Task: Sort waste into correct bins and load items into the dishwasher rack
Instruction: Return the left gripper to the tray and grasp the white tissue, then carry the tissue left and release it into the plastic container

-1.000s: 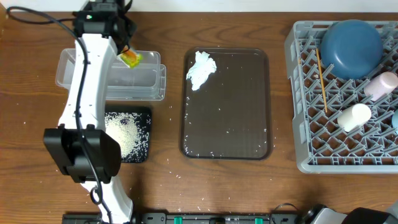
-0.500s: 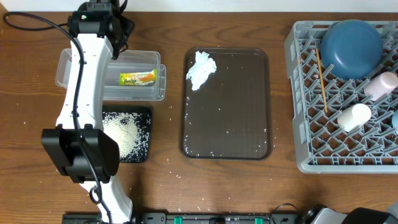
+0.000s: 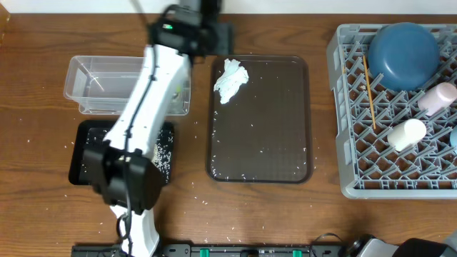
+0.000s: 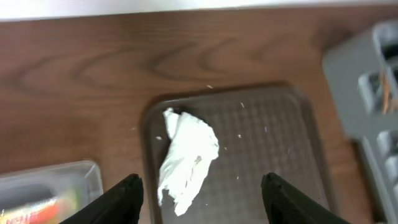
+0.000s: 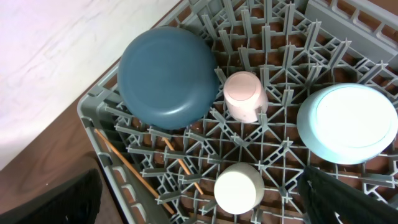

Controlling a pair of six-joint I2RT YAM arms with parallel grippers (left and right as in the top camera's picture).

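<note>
The wrapper (image 4: 37,210) now lies released in the clear tub (image 4: 81,177); the left gripper (image 4: 202,190), jaws spread and empty, has swung over the tissue (image 4: 186,155) on the brown tray (image 4: 280,137), likely the next pick

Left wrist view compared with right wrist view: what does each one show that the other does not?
Only the left wrist: tissue on the brown tray, and the tub with the wrapper inside. Only the right wrist: dark-blue bowl, light-blue bowl, pink cup and white cup. Both: the rack and the table.
</note>
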